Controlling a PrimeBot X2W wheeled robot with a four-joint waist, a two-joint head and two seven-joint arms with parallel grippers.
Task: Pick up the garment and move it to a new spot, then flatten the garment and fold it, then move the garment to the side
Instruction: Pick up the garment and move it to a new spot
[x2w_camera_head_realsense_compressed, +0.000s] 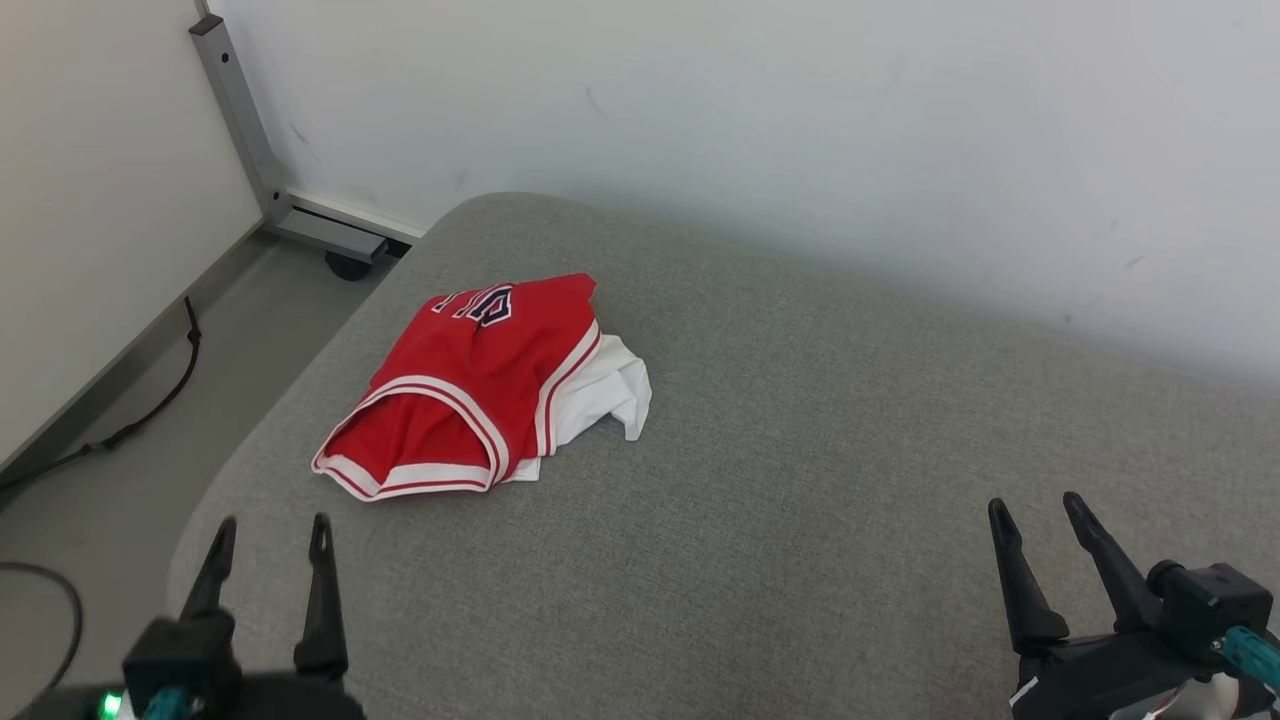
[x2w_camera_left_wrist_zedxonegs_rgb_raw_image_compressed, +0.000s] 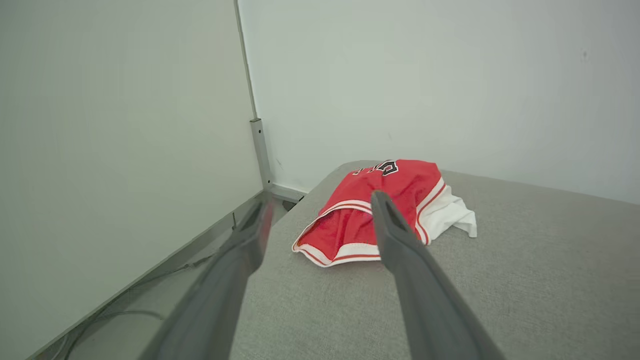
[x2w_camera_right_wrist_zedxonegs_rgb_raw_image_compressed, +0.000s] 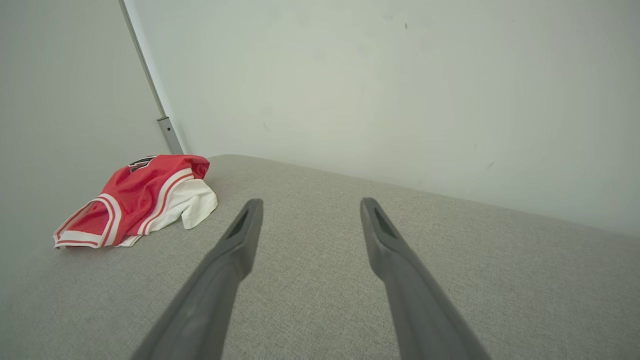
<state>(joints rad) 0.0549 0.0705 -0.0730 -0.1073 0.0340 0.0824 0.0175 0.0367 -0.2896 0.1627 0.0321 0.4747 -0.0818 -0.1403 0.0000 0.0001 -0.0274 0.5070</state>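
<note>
The garment (x2w_camera_head_realsense_compressed: 480, 385) is a red jersey with white and red trim and a white part showing at its right, lying bunched on the grey padded surface (x2w_camera_head_realsense_compressed: 800, 450) toward its left side. It also lies ahead of my left fingers (x2w_camera_left_wrist_zedxonegs_rgb_raw_image_compressed: 350, 220) and at the far left in the right wrist view (x2w_camera_right_wrist_zedxonegs_rgb_raw_image_compressed: 135, 200). My left gripper (x2w_camera_head_realsense_compressed: 272, 535) is open near the surface's front left corner, just short of the garment, holding nothing. My right gripper (x2w_camera_head_realsense_compressed: 1038, 512) is open at the lower right, far from the garment, over bare fabric. Its fingertips (x2w_camera_right_wrist_zedxonegs_rgb_raw_image_compressed: 250, 207) stand wide apart.
White walls stand close behind and to the left of the surface (x2w_camera_head_realsense_compressed: 800, 120). A grey metal post on a wheeled foot (x2w_camera_head_realsense_compressed: 260, 160) stands in the far left corner. Black cables (x2w_camera_head_realsense_compressed: 130, 420) run on the floor to the left of the surface's rounded edge.
</note>
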